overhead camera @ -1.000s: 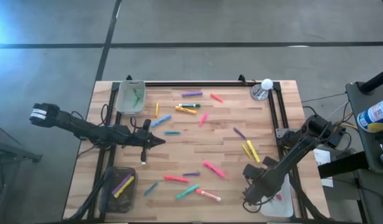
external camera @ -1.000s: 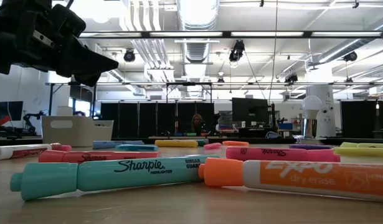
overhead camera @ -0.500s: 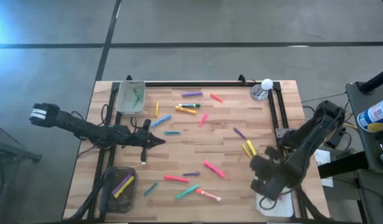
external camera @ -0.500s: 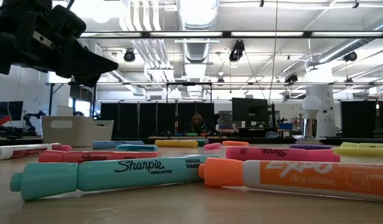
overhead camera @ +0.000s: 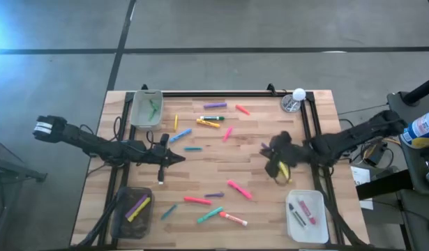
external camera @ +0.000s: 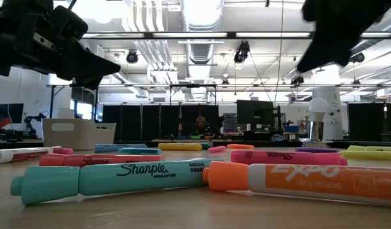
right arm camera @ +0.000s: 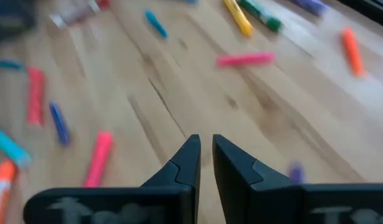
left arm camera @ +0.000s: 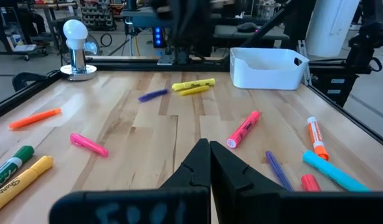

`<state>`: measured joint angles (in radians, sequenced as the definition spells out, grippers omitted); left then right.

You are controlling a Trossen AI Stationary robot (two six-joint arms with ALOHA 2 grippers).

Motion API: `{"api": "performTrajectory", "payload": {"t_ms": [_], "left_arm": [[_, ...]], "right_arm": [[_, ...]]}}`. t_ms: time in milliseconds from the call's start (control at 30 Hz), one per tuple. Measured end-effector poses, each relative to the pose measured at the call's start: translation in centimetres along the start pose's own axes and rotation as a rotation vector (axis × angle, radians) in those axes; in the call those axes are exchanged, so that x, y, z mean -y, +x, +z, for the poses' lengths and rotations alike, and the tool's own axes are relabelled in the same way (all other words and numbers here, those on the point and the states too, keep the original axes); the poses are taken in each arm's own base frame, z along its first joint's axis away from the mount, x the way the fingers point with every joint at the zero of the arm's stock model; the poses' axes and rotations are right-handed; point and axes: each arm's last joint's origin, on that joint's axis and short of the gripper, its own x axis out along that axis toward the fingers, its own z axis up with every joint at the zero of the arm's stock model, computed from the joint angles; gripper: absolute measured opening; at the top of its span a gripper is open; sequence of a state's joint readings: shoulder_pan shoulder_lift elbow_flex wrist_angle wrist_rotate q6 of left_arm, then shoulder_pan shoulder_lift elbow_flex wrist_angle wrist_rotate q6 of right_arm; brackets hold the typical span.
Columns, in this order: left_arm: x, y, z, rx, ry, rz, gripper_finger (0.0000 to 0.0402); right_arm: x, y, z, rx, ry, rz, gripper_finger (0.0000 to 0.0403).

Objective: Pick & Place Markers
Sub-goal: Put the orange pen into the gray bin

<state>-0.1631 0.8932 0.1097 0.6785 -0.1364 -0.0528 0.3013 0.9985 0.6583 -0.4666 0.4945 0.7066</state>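
Several markers lie flat on the wooden table point(overhead camera: 221, 167): pink point(overhead camera: 238, 189), yellow point(overhead camera: 208, 123), teal point(overhead camera: 209, 215), purple point(overhead camera: 215, 105) and orange point(overhead camera: 242, 109). My left gripper point(overhead camera: 181, 159) hovers shut over the table's left half, its tips point(left arm camera: 210, 152) closed with nothing between them. My right gripper point(overhead camera: 268, 155) hangs over the right half, slanting down toward the left, beside a purple marker point(overhead camera: 268, 148) and above two yellow ones point(overhead camera: 280, 171). Its fingers point(right arm camera: 205, 149) stand a narrow gap apart with nothing between them.
A white bin point(overhead camera: 306, 217) at the near right holds a pink marker point(overhead camera: 308, 209) and others. A clear bin point(overhead camera: 146, 109) at the far left holds a green marker. A dark bin point(overhead camera: 132, 209) at the near left holds purple and yellow ones. A white-balled stand point(overhead camera: 296, 100) sits at the far right corner.
My right gripper has left the white bin at the near right. It rose and swung toward the far edge and the left, over the yellow markers, tipping from pointing down to a shallower slant. The bin now shows uncovered.
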Motion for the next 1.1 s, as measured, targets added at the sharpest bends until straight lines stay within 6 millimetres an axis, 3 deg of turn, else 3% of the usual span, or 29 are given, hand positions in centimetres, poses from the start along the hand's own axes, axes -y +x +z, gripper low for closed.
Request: {"api": "performTrajectory", "payload": {"t_ms": [200, 433, 633, 933, 1100], "left_arm": [[0.0, 0.0, 0.0, 0.000, 0.006, 0.000, 0.0000], [0.0, 0.0, 0.0, 0.001, 0.007, 0.005, 0.0000], [0.0, 0.0, -0.1, -0.005, 0.008, 0.009, 0.0000], [0.0, 0.3, -0.5, -0.037, 0.012, 0.022, 0.0000], [0.0, 0.5, -0.8, -0.056, 0.015, 0.024, 0.0000]], "right_arm": [[3.6, 4.5, 0.8, 0.166, 0.074, 0.171, 0.0038], [6.6, 8.3, 1.6, 0.271, 0.168, 0.069, 0.0038], [8.7, 11.8, 3.1, 0.214, 0.217, -0.067, 0.0055], [13.7, 15.6, 7.8, 0.009, 0.259, -0.312, 0.0138], [15.7, 17.4, 8.6, -0.089, 0.276, -0.380, 0.0170]]}}
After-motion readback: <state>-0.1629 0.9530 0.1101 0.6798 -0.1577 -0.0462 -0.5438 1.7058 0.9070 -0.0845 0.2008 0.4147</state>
